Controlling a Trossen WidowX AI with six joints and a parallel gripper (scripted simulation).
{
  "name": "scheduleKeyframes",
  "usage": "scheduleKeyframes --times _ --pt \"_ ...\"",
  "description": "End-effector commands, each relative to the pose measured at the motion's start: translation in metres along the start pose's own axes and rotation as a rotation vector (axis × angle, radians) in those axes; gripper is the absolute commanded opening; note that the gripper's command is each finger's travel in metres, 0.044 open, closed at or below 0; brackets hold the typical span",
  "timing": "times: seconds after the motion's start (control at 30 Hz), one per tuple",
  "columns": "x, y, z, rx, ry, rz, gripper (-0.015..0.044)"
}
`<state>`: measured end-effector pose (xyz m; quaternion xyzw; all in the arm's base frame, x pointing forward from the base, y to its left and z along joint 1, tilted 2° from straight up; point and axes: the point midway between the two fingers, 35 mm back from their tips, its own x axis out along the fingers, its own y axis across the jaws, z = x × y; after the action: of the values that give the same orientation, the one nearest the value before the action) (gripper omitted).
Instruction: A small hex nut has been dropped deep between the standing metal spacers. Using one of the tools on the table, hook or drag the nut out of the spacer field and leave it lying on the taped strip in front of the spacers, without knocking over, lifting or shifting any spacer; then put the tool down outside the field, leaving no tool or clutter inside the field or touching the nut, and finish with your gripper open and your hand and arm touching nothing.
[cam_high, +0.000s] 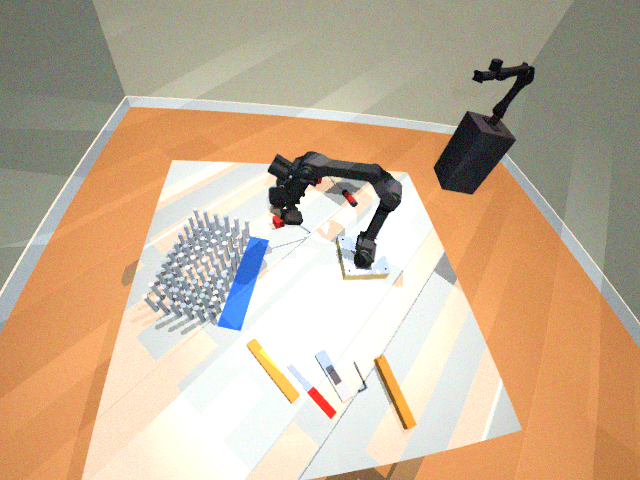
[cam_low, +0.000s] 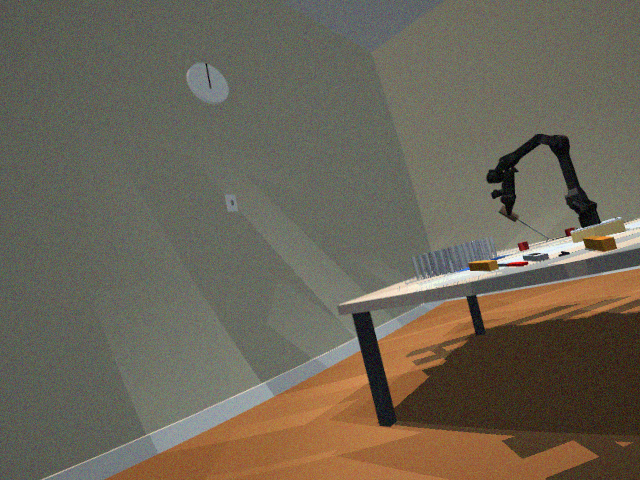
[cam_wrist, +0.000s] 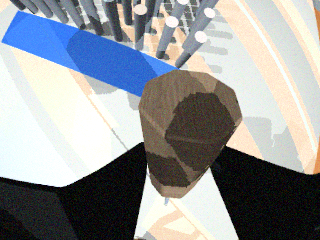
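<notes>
My gripper (cam_high: 291, 217) (cam_low: 510, 210) (cam_wrist: 177, 148) is shut on the wooden handle (cam_wrist: 192, 112) of a tool and holds it above the table. The tool's thin metal shaft (cam_high: 306, 229) (cam_low: 532, 227) slants down from the handle, away from the spacers; its tip is too small to make out. The standing metal spacers (cam_high: 206, 263) (cam_low: 454, 259) (cam_wrist: 140, 30) are upright in a dense field, to the left of my gripper in the top view. The blue taped strip (cam_high: 245, 284) (cam_wrist: 100, 57) lies along their near side, with no nut visible on it. The hex nut cannot be made out.
A red cube (cam_high: 278, 222) (cam_low: 523, 245) lies below my gripper. A red-and-black-handled tool (cam_high: 349, 197) lies behind. Two orange bars (cam_high: 272, 370) (cam_high: 395, 392), a red-handled flat tool (cam_high: 321, 401), a grey-white block (cam_high: 332, 374) and a hex key (cam_high: 360, 377) lie at the front.
</notes>
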<state>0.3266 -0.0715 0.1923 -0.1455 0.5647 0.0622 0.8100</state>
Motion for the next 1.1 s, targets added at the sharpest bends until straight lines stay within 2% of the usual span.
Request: scheduleKeyframes --times 0.0,1.07 --pt "-0.003 0.01 0.001 -0.133 -0.001 -0.019 0.0" --pt "-0.017 0.093 -0.004 -1.212 0.027 -0.109 0.0"
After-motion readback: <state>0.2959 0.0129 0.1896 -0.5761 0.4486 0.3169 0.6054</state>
